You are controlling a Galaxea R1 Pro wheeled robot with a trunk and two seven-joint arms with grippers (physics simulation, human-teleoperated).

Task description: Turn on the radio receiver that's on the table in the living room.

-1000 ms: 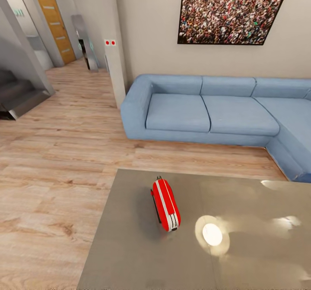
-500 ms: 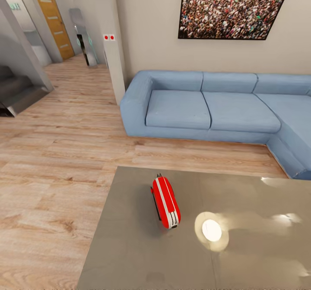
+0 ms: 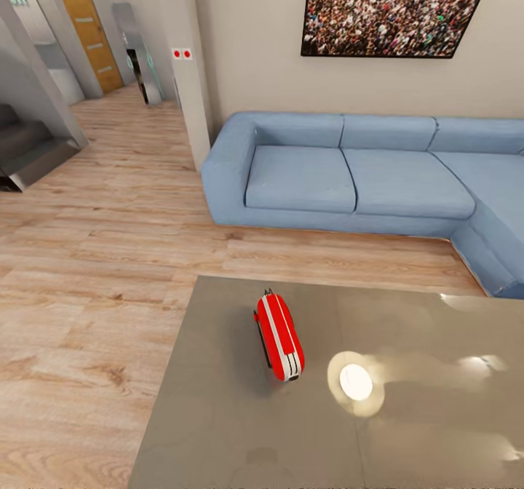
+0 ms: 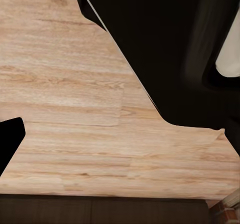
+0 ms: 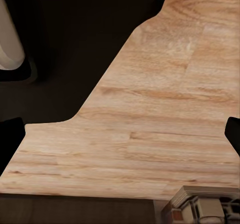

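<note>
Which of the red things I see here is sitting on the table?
The radio receiver, a red rounded box with white stripes, lies on the grey table. The other red things, two small red dots, are on the white pillar.

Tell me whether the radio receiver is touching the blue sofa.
Apart. In the head view the radio receiver sits on the table, and a strip of wood floor separates the table from the sofa.

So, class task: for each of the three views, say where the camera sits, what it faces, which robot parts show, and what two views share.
Head view: on the robot's head, facing forward and down at the radio receiver on the table, the blue sofa beyond.
Left wrist view: near the left gripper, facing down at the plank floor; dark robot body shows.
Right wrist view: near the right gripper, facing down at the floor; dark body too.
Shared: both wrist views see the same wood floor.
</note>
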